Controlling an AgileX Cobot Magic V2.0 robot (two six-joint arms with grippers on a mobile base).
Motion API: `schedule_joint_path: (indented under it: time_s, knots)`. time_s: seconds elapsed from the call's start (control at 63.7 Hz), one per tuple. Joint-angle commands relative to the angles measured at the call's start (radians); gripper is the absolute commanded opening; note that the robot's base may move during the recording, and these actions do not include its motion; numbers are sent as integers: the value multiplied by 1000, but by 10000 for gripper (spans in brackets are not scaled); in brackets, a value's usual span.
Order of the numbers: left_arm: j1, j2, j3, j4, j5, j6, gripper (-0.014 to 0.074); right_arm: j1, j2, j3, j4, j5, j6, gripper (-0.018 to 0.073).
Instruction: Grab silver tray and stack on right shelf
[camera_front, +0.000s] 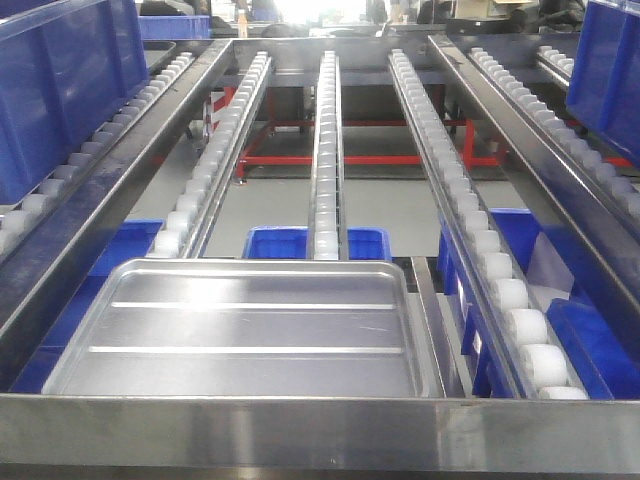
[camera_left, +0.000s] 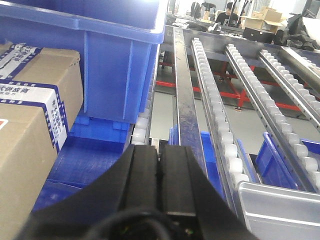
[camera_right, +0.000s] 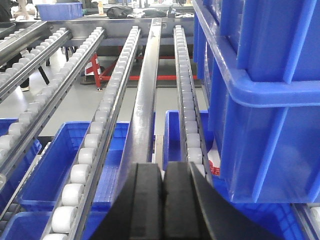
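Floor, front view: grey floor (camera_front: 270, 205) and a red frame (camera_front: 400, 159) showed far below the open rails, with nothing between to catch a drop.
Tray, front view: the tray (camera_front: 245, 325) lay flat at the near end, across the left rail and the middle rail (camera_front: 327, 150), its near rim close behind the front bar (camera_front: 320, 435).
Right shelf, front view: only a roller rail of the right shelf (camera_front: 590, 165) showed at the far edge, with the right crate (camera_front: 612, 60) on it further back.
Left gripper, left wrist view: the left gripper (camera_left: 159, 152) was pinched closed and empty, left of the tray's corner (camera_left: 280, 207) and apart from it.
Left room: the left crate (camera_left: 115, 65) and a box (camera_left: 25, 140) crowded that side.
Right gripper, right wrist view: the right gripper (camera_right: 163, 170) was closed too, holding nothing, over a steel bar (camera_right: 145, 110); no tray was in sight.
Right room: the right crate (camera_right: 270, 115) stood just beside it, with open rails to the left.
Step, judged: the grasp had not begun. The jaws would have to open, then take the raised rim and keep the tray level.
Lift, judged: rise clear of the front bar and rollers before swinging right. The right crate was the tight edge.
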Motion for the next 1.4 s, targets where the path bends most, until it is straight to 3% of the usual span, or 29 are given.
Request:
schedule_joint_path:
  time_s: [0.0,0.691,0.88,0.974,1.021,1.115,1.241,1.383]
  knots:
    - [1,-17,19,-8,-86,-3,-93,-5,-21,-19,-3,-85,-8,57]
    - [1,-17,17,-6,-148,-3,-93,-5,-21,-19,-3,-95,-9,57]
    - [1,-10,-58,18,-256,-3,-93,-5,-21,-43,-3,-310,-9,57]
    - [-18,15,-227,229,-136,-11,-93,-5,-17,-140,-3,-302,13,57]
    - [-39,42,-319,284,-52,-12,-93,-5,-3,-203,-3,-250,46,57]
    - [-92,131,-476,260,122,-12,-93,-5,53,-336,-3,-130,82,57]
    - [-180,312,-650,128,353,-12,-93,7,167,-453,-3,-53,88,60]
    - [-282,513,-712,85,429,-12,-90,67,305,-527,-3,-9,88,62]
